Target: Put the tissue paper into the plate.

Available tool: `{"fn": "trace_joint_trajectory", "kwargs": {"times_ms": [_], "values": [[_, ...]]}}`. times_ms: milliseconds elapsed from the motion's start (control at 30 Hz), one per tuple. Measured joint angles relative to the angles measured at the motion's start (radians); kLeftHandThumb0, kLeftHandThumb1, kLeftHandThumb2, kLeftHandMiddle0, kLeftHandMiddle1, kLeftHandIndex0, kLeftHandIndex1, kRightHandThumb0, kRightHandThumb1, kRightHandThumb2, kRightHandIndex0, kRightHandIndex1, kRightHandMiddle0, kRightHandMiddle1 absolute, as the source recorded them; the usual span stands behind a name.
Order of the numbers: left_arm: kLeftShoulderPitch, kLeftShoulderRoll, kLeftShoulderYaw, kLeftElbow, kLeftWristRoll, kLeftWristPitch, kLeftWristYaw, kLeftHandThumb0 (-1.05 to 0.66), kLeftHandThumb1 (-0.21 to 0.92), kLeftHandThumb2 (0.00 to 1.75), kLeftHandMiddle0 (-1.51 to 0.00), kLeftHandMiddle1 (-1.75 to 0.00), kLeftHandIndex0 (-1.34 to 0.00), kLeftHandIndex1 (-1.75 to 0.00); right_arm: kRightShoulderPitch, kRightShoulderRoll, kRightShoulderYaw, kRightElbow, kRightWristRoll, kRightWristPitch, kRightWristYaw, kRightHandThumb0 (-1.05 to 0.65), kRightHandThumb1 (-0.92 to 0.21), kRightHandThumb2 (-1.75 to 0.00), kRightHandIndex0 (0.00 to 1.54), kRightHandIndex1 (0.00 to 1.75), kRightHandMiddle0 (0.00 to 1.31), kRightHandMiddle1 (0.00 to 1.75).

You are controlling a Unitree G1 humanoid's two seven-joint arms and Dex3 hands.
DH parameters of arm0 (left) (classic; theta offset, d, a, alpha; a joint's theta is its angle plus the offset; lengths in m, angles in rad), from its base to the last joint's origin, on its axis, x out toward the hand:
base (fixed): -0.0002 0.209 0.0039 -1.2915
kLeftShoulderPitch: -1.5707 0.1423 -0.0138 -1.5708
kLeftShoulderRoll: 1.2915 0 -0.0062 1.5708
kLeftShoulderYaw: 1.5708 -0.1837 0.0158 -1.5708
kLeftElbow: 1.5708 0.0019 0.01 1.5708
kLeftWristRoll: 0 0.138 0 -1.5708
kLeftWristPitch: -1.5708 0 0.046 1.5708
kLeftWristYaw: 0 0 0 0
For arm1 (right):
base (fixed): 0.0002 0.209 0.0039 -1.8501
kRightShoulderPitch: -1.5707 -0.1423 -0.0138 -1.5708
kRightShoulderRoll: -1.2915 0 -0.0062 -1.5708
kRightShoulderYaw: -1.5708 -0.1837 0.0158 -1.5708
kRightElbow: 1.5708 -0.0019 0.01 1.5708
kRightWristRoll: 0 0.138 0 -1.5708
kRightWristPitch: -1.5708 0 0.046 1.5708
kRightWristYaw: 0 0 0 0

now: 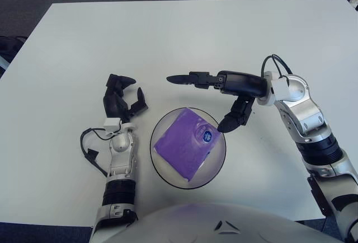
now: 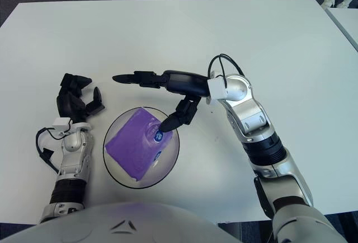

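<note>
While the purple tissue pack (image 1: 186, 144) lies inside the plate (image 1: 159, 167), the right hand (image 1: 215, 89) hovers empty above its far rim, fingers spread; the left hand (image 1: 121, 98), fingers loosely open, shows beside the plate's left edge; bare white table (image 1: 184, 36) stretches beyond.

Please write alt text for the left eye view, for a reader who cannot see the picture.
A purple tissue pack lies in a clear plate on a white table. The right hand, fingers open, hovers just beyond the plate's far right rim, holding nothing. The left hand shows left of the plate.
</note>
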Motion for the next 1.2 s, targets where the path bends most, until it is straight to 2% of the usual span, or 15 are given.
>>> {"fn": "trace_joint_trajectory", "kwargs": {"times_ms": [33, 67, 100, 133, 200, 300, 367, 400, 500, 633, 800, 833, 900, 1033, 1200], "values": [[0.0, -0.001, 0.0, 0.0, 0.0, 0.001, 0.0, -0.01, 0.33, 1.21, -0.63, -1.43, -0.53, -1.75, 0.011, 0.016, -0.008, 0.01, -0.016, -0.034, -0.03, -0.87, -0.91, -1.02, 0.04, 0.04, 0.0, 0.05], [0.001, -0.002, 0.0, -0.001, -0.002, 0.001, -0.001, -0.01, 0.33, 1.21, -0.63, -1.44, -0.53, -1.75, 0.025, 0.035, -0.016, 0.02, -0.042, -0.076, -0.064, -0.84, -0.92, -1.04, 0.03, 0.17, 0.0, 0.13], [0.001, -0.003, 0.0, -0.001, -0.005, 0.0, -0.002, -0.01, 0.32, 1.22, -0.64, -1.45, -0.53, -1.75, 0.039, 0.053, -0.024, 0.03, -0.06, -0.112, -0.098, -0.8, -0.92, -1.05, 0.03, 0.36, 0.0, 0.33], [0.002, -0.004, 0.001, -0.002, -0.011, -0.002, -0.006, -0.01, 0.32, 1.23, -0.64, -1.45, -0.53, -1.75, 0.05, 0.066, -0.03, 0.04, -0.076, -0.144, -0.122, -0.79, -0.92, -1.06, 0.03, 0.44, 0.0, 0.4], [0.002, -0.005, 0.001, -0.002, -0.021, -0.013, -0.013, -0.01, 0.31, 1.25, -0.64, -1.47, -0.52, -1.75, 0.081, 0.097, -0.048, 0.07, -0.115, -0.23, -0.183, -0.71, -0.92, -1.08, 0.01, 0.71, 0.0, 0.69], [0.003, -0.005, 0.001, 0.0, -0.026, -0.027, -0.027, -0.01, 0.3, 1.26, -0.65, -1.5, -0.51, -1.75, 0.128, 0.134, -0.077, 0.118, -0.165, -0.34, -0.269, -0.62, -0.92, -1.09, 0.01, 0.86, 0.0, 0.9], [0.003, -0.002, 0.002, 0.002, -0.028, -0.039, -0.032, -0.01, 0.3, 1.27, -0.65, -1.5, -0.51, -1.75, 0.154, 0.155, -0.092, 0.134, -0.184, -0.371, -0.316, -0.56, -0.92, -1.08, 0.02, 0.92, 0.0, 1.01], [0.003, -0.001, 0.002, 0.004, -0.029, -0.045, -0.036, -0.01, 0.3, 1.27, -0.65, -1.51, -0.5, -1.75, 0.164, 0.166, -0.098, 0.14, -0.192, -0.38, -0.339, -0.51, -0.91, -1.11, 0.04, 0.98, 0.0, 1.14], [0.003, 0.003, 0.002, 0.01, -0.032, -0.066, -0.047, -0.01, 0.29, 1.29, -0.66, -1.53, -0.49, -1.75, 0.196, 0.224, -0.12, 0.146, -0.202, -0.401, -0.434, -0.45, -0.87, -1.17, 0.13, 1.1, 0.03, 1.36], [0.002, 0.005, 0.001, 0.013, -0.032, -0.086, -0.058, -0.01, 0.29, 1.3, -0.66, -1.55, -0.48, -1.75, 0.228, 0.306, -0.144, 0.141, -0.204, -0.398, -0.557, -0.43, -0.82, -1.24, 0.28, 1.2, 0.17, 1.49], [0.0, 0.006, 0.001, 0.013, -0.033, -0.098, -0.061, -0.01, 0.28, 1.31, -0.66, -1.57, -0.47, -1.75, 0.254, 0.398, -0.147, 0.119, -0.202, -0.349, -0.672, -0.42, -0.73, -1.31, 0.44, 1.31, 0.34, 1.58], [-0.001, 0.006, 0.001, 0.014, -0.033, -0.099, -0.062, -0.01, 0.28, 1.31, -0.66, -1.57, -0.47, -1.75, 0.258, 0.417, -0.147, 0.119, -0.198, -0.341, -0.69, -0.41, -0.69, -1.18, 0.48, 1.31, 0.36, 1.64], [-0.001, 0.006, 0.001, 0.014, -0.035, -0.099, -0.063, -0.01, 0.28, 1.31, -0.67, -1.56, -0.47, -1.75, 0.266, 0.445, -0.148, 0.119, -0.193, -0.331, -0.721, -0.41, -0.64, -1.09, 0.55, 1.33, 0.38, 1.69], [-0.002, 0.007, 0.002, 0.015, -0.037, -0.099, -0.068, -0.01, 0.28, 1.31, -0.67, -1.54, -0.49, -1.75, 0.271, 0.501, -0.159, 0.134, -0.194, -0.335, -0.786, -0.42, -0.55, -1.07, 0.66, 1.49, 0.43, 1.74], [-0.002, 0.007, 0.002, 0.015, -0.037, -0.099, -0.072, -0.01, 0.26, 1.32, -0.67, -1.55, -0.5, -1.75, 0.27, 0.548, -0.187, 0.182, -0.192, -0.373, -0.852, -0.42, -0.51, -1.08, 0.71, 1.61, 0.46, 1.74]]}}
